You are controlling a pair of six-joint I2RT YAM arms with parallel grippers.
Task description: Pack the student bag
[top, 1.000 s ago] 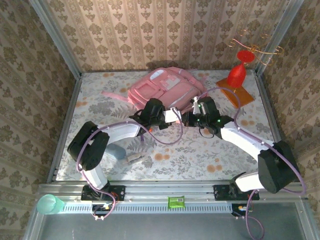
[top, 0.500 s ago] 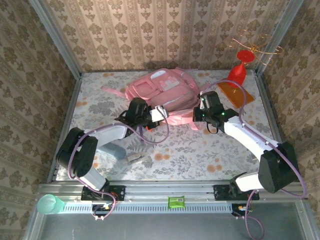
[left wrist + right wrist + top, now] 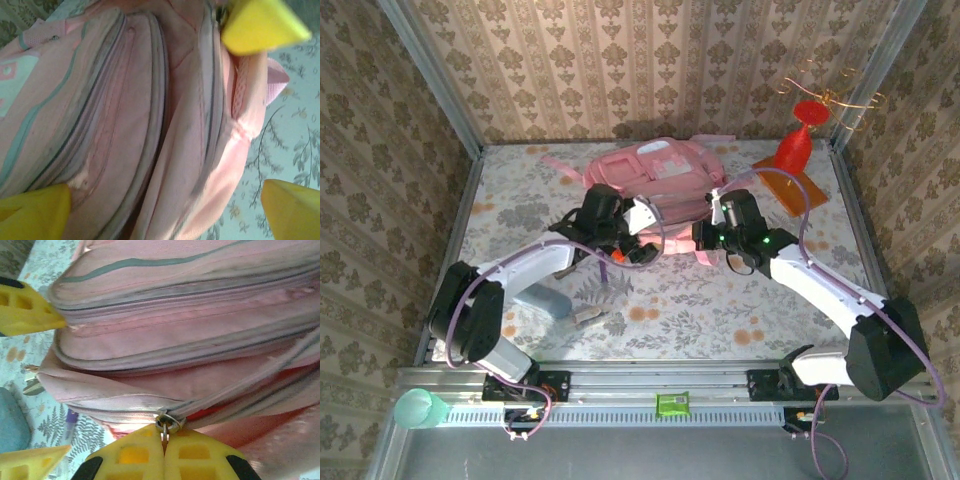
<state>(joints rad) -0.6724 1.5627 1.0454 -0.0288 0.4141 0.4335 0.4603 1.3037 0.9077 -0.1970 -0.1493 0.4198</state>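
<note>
Looking down from above, the pink backpack [image 3: 660, 170] lies at the middle of the table's [image 3: 520, 215] far edge. Both arms reach its near side, the left claw [image 3: 642, 245] and the right claw [image 3: 704, 238] close together there. The left claw was shut a second ago and now stands wide open, so it has let go. A blue-grey thing [image 3: 552, 300] lies near the table's left edge, not yet packed.

From the left wrist, its yellow fingers [image 3: 35, 212] stand far apart over the backpack's zipped seams, gripping nothing.

From the right wrist, the right claw [image 3: 164, 440] is closed, pinching the metal zipper pull [image 3: 164, 421] between its tips; a red strip shows along the seam beside it.

With the brace gone, the backpack is held by that pull alone. I judge that tugging the zipper now may drag the whole backpack, unless the left claw takes hold again.
</note>
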